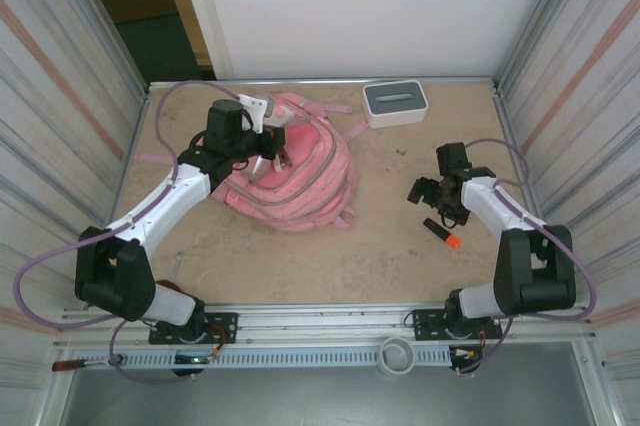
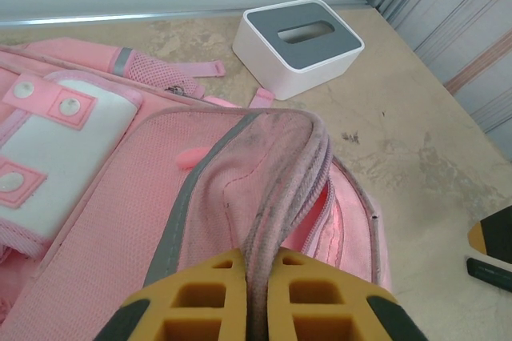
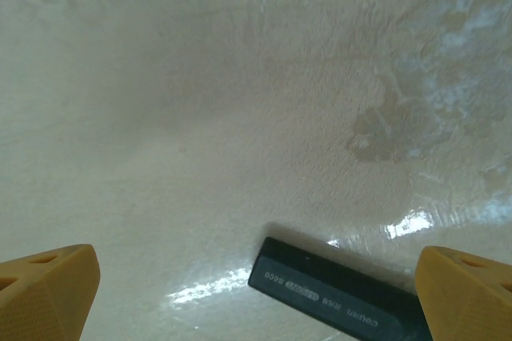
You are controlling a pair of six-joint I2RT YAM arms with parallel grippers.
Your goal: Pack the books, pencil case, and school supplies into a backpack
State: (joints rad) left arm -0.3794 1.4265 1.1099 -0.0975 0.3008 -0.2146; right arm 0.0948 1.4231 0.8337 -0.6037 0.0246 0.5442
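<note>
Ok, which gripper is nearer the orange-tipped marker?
Right. The right gripper hangs open just above the marker; the left gripper is across the table, pinching the backpack fabric.

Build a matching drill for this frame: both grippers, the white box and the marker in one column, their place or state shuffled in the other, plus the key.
Column 1
1. left gripper
2. right gripper
3. white box
4. marker

Column 2
A. at the far edge of the table, right of the backpack
B. open, above a dark pen-like body
C. lying flat, orange tip towards the near edge
D. shut on a fold of pink fabric

Pairs: 1-D, 2-B, 3-A, 4-C
</note>
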